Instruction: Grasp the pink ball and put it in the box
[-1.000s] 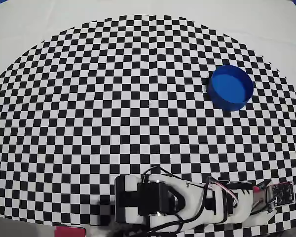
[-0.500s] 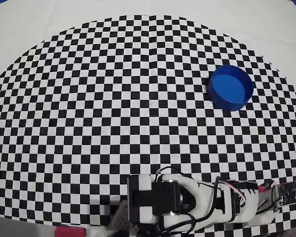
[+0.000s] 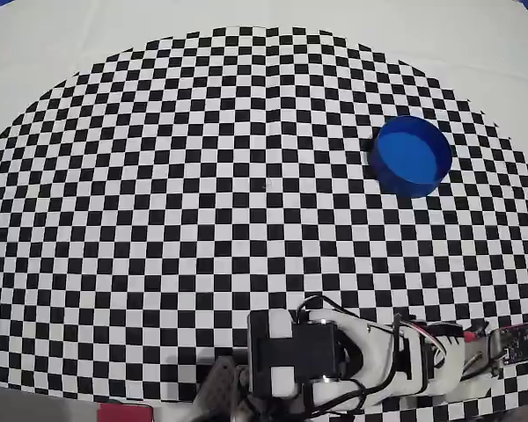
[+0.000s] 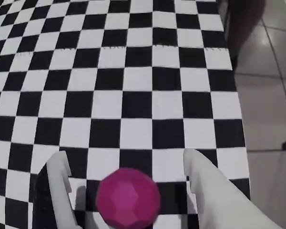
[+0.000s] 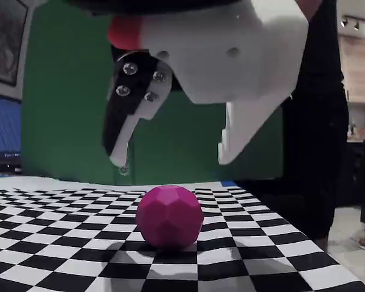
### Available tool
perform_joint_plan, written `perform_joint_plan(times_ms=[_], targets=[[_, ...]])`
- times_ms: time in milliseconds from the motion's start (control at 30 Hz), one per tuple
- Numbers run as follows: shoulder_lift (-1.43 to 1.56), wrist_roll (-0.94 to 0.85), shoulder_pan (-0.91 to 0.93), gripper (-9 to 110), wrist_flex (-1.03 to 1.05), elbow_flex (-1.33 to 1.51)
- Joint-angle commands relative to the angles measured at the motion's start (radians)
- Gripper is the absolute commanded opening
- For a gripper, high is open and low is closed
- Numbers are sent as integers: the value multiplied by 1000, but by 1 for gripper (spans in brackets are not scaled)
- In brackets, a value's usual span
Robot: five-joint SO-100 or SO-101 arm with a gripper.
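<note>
Ball: pink ball (image 5: 169,217) rests on the checkered mat (image 3: 202,176) near the mat's edge, out at the arm's gripper end; in the overhead view the arm (image 3: 352,360) covers it, so we do not see it there.
Gripper: gripper (image 5: 173,159) hangs above the ball with jaws spread wide, holding nothing. In the fixed view both fingertips are clear of the ball's top, with open air between.
Alignment: in the wrist view the ball (image 4: 127,196) sits between the two fingers, somewhat closer to the finger on the left of that view (image 4: 62,181) than to the one on the right (image 4: 205,181). We judge it roughly centred but not exactly.
Box: blue box (image 3: 411,156) stands on the mat's far right in the overhead view, well apart from the arm, and looks empty.
Step in hand: descent onto the ball; grasp not yet made.
How we would do it: lower straight down until the fingertips pass the ball's widest part, shifting slightly toward the left of the wrist view so both fingers meet it together.
Risk: the faceted ball may roll if one finger touches first, and the mat's edge is near. We would close slowly.
Progress: early, by our reckoning; lift and carry remain.
</note>
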Motion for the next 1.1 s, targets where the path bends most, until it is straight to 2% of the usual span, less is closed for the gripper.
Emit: perform_joint_plan(times_ms=[0,1067], targets=[[-11,8,-3,28,-17,-46],[-112,8,-20,28,-20,-60]])
